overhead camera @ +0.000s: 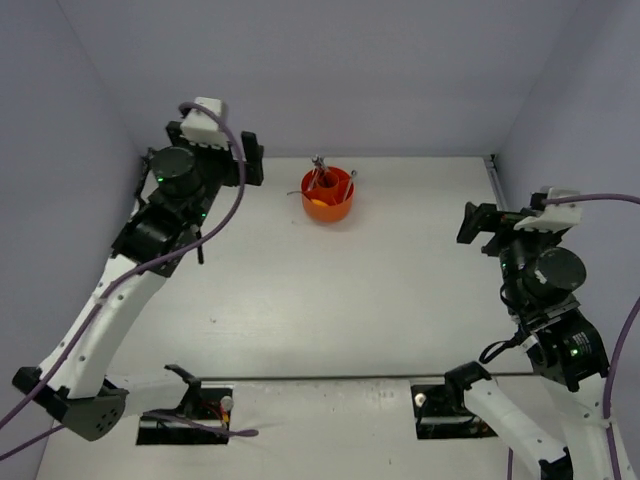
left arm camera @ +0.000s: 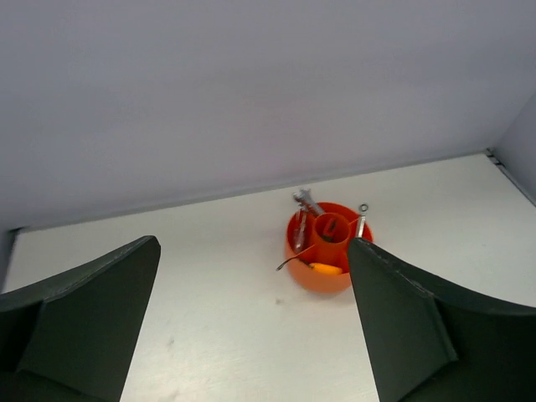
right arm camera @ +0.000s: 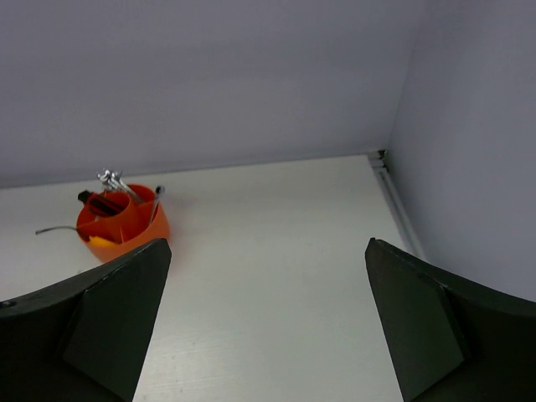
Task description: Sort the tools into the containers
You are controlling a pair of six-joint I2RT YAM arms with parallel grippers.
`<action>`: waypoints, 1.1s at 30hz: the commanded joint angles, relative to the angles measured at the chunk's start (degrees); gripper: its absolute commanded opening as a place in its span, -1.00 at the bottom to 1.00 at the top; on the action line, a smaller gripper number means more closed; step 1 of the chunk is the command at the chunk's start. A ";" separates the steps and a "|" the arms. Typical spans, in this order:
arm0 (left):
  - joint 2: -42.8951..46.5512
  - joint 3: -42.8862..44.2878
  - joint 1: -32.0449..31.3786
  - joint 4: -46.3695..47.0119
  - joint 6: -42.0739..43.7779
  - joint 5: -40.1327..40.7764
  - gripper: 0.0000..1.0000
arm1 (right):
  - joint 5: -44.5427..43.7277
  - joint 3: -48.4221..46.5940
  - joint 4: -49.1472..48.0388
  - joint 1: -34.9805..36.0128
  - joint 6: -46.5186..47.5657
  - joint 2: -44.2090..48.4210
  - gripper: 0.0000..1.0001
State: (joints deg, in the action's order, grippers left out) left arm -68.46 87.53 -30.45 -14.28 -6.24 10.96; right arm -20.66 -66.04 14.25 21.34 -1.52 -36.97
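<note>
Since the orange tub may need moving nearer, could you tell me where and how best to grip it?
Probably the near-right rim of the orange tub, from above, one finger either side of the wall: wrenches stand at the far side and a thin tool pokes out left.

Open table (overhead camera: 400, 300) on every side of the orange tub (overhead camera: 330, 212), wrench ends (overhead camera: 318, 162) above its rim

Desk (overhead camera: 330, 300) is viewed from above, behind the arm bases (overhead camera: 190, 415). Wrist views are aimed low across it toward the back wall (overhead camera: 320, 80). Orange tub (overhead camera: 328, 212) is shared by all three, distant in each.
</note>
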 commanded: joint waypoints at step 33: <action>34.45 -17.92 0.75 -37.30 -14.28 23.52 0.90 | -1.63 0.11 5.35 3.92 1.55 13.61 1.00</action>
State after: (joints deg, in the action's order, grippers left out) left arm -32.24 69.44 -29.87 -52.95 -20.11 35.10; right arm -20.80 -64.05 22.56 23.62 0.33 -20.09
